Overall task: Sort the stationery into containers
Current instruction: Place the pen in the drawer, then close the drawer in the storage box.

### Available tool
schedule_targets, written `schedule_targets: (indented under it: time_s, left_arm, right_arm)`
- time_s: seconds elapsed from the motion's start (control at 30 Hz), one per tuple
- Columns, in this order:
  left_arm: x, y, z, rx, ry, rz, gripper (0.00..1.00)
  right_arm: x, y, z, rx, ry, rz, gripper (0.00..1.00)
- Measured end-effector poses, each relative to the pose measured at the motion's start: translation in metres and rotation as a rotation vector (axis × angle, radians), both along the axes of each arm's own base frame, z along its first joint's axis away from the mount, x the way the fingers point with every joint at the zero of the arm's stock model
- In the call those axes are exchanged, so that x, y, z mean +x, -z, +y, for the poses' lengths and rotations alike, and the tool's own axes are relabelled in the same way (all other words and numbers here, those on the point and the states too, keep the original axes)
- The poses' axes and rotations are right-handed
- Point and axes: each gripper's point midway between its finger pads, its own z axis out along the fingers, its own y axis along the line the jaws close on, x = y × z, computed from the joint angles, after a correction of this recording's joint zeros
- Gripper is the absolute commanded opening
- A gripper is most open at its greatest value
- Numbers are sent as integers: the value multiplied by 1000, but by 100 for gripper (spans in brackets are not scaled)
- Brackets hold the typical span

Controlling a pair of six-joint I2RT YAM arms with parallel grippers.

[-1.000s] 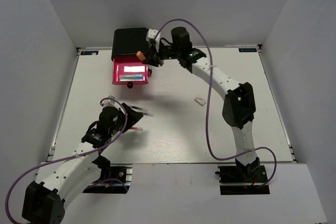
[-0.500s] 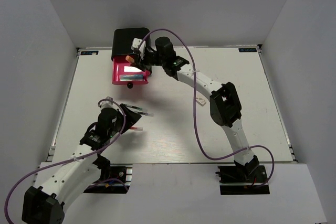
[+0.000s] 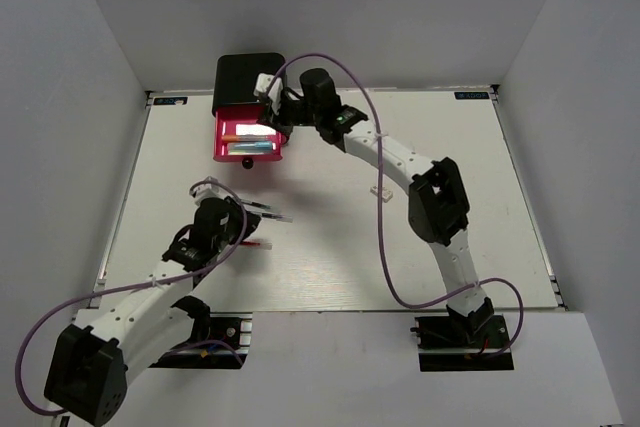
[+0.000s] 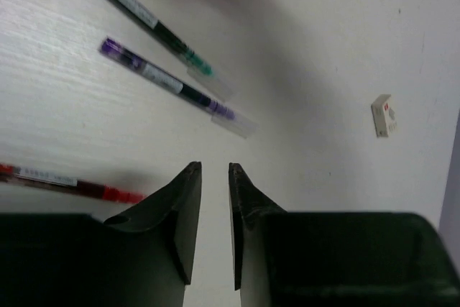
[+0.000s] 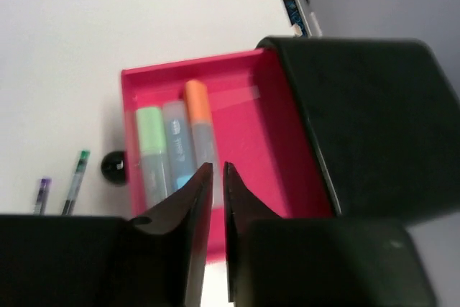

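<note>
Black jaws of the right gripper [image 5: 214, 170] stand close with a thin slit between them, right over the end of the orange highlighter [image 5: 199, 109]; whether they pinch it I cannot tell. It lies in the pink drawer [image 5: 280, 149] beside the blue highlighter [image 5: 176, 134] and green highlighter [image 5: 149, 131], so three pieces look sorted. The left gripper [image 4: 215, 170], narrowly spread and empty, hovers well apart from the drawer, with the red pen [image 4: 72, 183] just beside it. Left to do, I judge: that pen, the purple pen [image 4: 162, 80], the green pen [image 4: 140, 16] and the eraser [image 4: 383, 114] (all out on the drawer's knob side). The right wrist view best tells the highlighters' colours. The left wrist view best tells the pens' caps. The top view alone shows both arms.
</note>
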Motion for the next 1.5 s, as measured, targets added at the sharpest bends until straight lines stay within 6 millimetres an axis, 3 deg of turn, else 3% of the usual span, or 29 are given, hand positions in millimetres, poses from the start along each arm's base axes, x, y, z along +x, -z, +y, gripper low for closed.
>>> schedule_targets:
  time_s: [0.03, 0.17, 0.23, 0.27, 0.3, 0.4, 0.5, 0.63, 1.1, 1.5]
  left_arm:
    - [5, -1, 2, 13, -12, -15, 28]
    - [27, -1, 12, 84, -67, -51, 33]
    - [38, -1, 15, 120, -85, -49, 44]
    - [47, -3, 15, 140, -88, -49, 47]
    - [56, -4, 15, 158, -92, -50, 48]
    - [81, -6, 14, 195, -97, -55, 49]
    - [102, -10, 16, 223, -106, -59, 42]
    - [125, -19, 20, 235, -129, -66, 36]
    - [142, -20, 38, 237, -263, 26, 37]
    - [164, -23, 27, 192, -266, 21, 46]
  right_arm:
    - [-4, -1, -5, -1, 4, 18, 0]
    - [-22, -8, -48, -12, 40, 75, 0]
    - [-31, -8, -80, -25, 71, 95, 5]
    - [-35, -7, -97, -30, 92, 106, 13]
    - [-38, -4, -112, -37, 110, 122, 15]
    - [-50, 23, -157, -76, 165, 181, 17]
    - [-69, 70, -198, -145, 219, 291, 17]
    - [-91, 113, -229, -207, 257, 405, 18]
    - [-82, 98, -257, -152, 310, 413, 18]
    - [-81, 102, -269, -143, 327, 434, 18]
